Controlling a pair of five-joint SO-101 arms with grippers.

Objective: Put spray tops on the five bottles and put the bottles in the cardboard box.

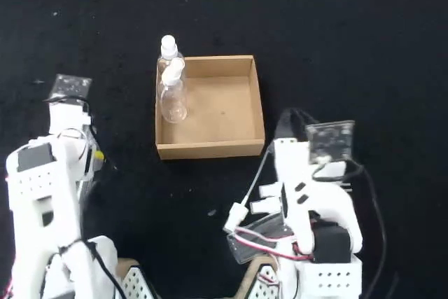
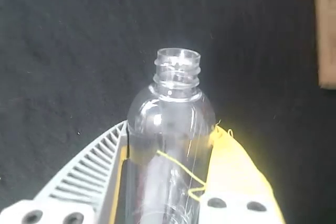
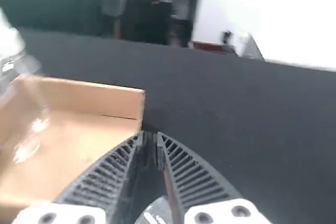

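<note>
High view: the left arm [image 1: 42,187] stands at one side of the table and the right arm [image 1: 315,201] at the other, with the box [image 1: 210,150] between them and farther out. Three capped bottles sit at the box's far corner on the left arm's side. One [image 1: 173,99] lies inside along that wall. Another is at the far rim, and I cannot tell whether it is in or just outside. The right arm looks the nearer of the two to the box.

Left wrist view: the left gripper [image 2: 172,127] is clenched around an open bottle [image 2: 176,103], one finger on each side of the body. The bottle's long axis runs straight out along the fingers, with the bare threaded neck pointing away from the wrist and free beyond the fingertips. A strip of the box [image 2: 326,30] lies ahead and off to the side, well apart.

Right wrist view: the right gripper [image 3: 149,139] is closed with nothing between its fingers. The box [image 3: 84,95] lies just ahead and to one side, with a capped bottle [image 3: 21,93] at its far side.

The held bottle likely needs a top next. The free neck leaves room for the empty right gripper to bring one along that axis.
</note>
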